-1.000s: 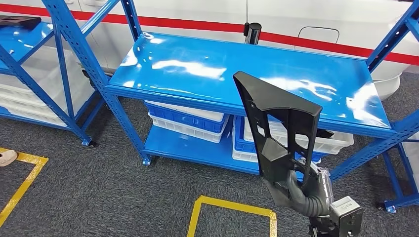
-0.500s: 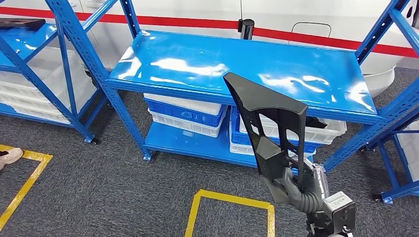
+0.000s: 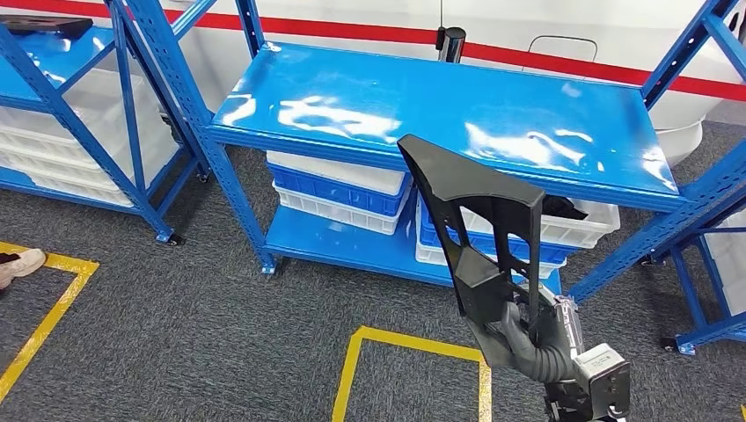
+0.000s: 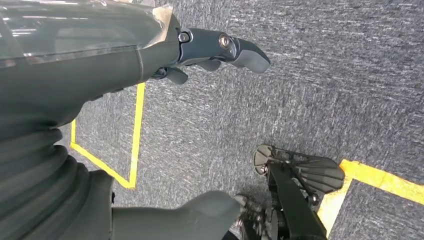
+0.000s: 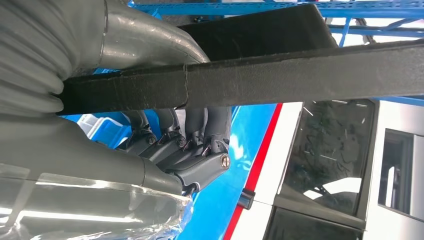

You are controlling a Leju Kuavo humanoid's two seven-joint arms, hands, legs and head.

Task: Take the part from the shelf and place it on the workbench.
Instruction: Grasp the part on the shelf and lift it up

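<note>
Holding the black part (image 3: pixel 479 224) upright in my right hand (image 3: pixel 519 330), I see its narrow tip rising in front of the near edge of the blue shelf (image 3: pixel 440 110), with the part itself off the shelf and over the grey carpet (image 3: pixel 176 334). The right wrist view shows my fingers (image 5: pixel 200 125) wrapped around one bar of the part (image 5: pixel 300 70), thumb on the other side, a firm grasp. My left hand (image 4: pixel 150 100) hangs low over the carpet, fingers (image 4: pixel 240 50) apart and holding nothing.

The shelf top is bare, glossy blue, with open room across its whole width between the slanted blue uprights. Below it, white and blue bins (image 3: pixel 339 189) sit stacked on the lower level. A second blue rack (image 3: pixel 70 105) stands to the left, with another dark part (image 3: pixel 44 26) on its top level. Yellow tape lines (image 3: pixel 405 343) mark squares on the carpet, and a shoe (image 3: pixel 18 264) shows at the left edge. Behind the shelf stands a white vehicle with a red stripe (image 3: pixel 545 61).
</note>
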